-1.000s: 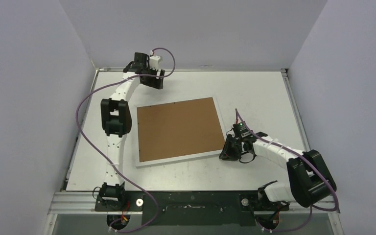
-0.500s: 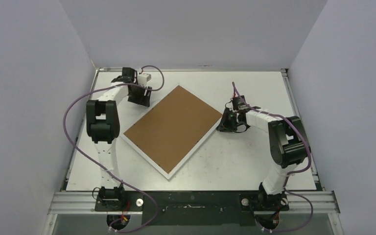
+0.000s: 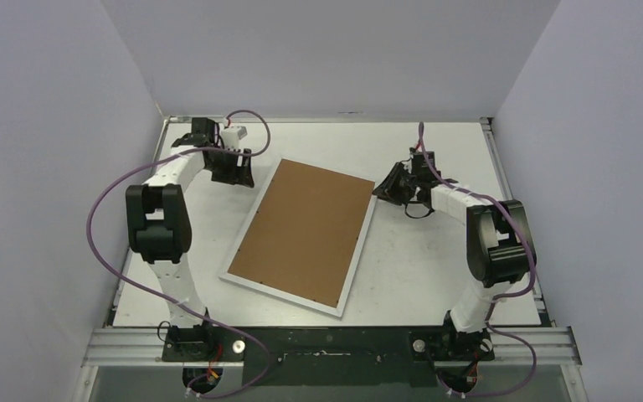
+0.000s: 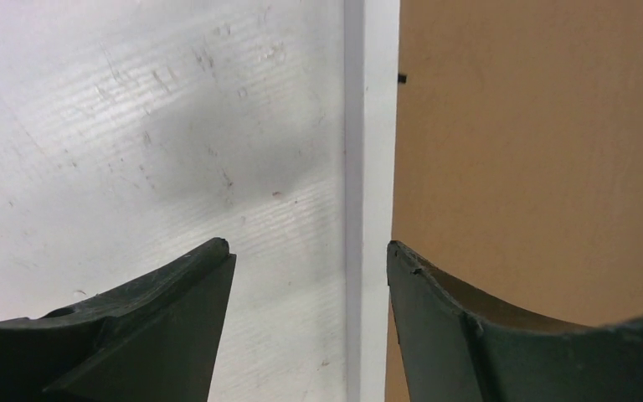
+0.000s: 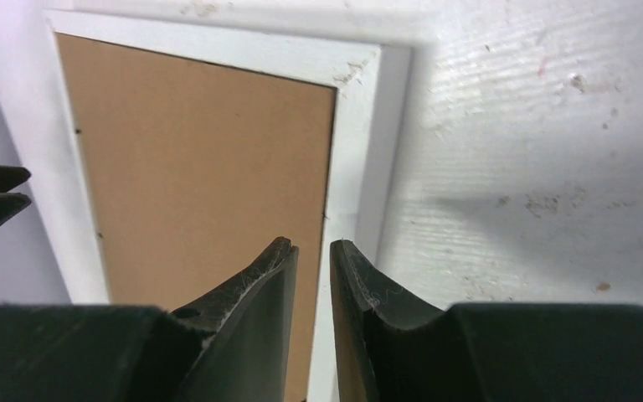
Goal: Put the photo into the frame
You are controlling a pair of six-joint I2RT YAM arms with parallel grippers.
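- One matte white table [image 3: 435,276], scuffed and scratched, fills the scene.
- White picture frame [image 4: 370,167] lies face down and angled at the table's middle, its rim thin, flat and rectangular.
- Plain brown cardboard backing board [image 3: 306,230] sits inside the frame and covers its opening. The photo is nowhere visible and is probably beneath the board.
- Left claw [image 4: 308,251] hovers with jaws wide apart, straddling the frame's left rim near the far corner and holding nothing.
- Right claw [image 5: 314,244] sits over the far right corner, narrowed to a slim gap and empty.
- Step, as judged: squaring up the frame. The next move likely calls for pressing the board flat, gently.
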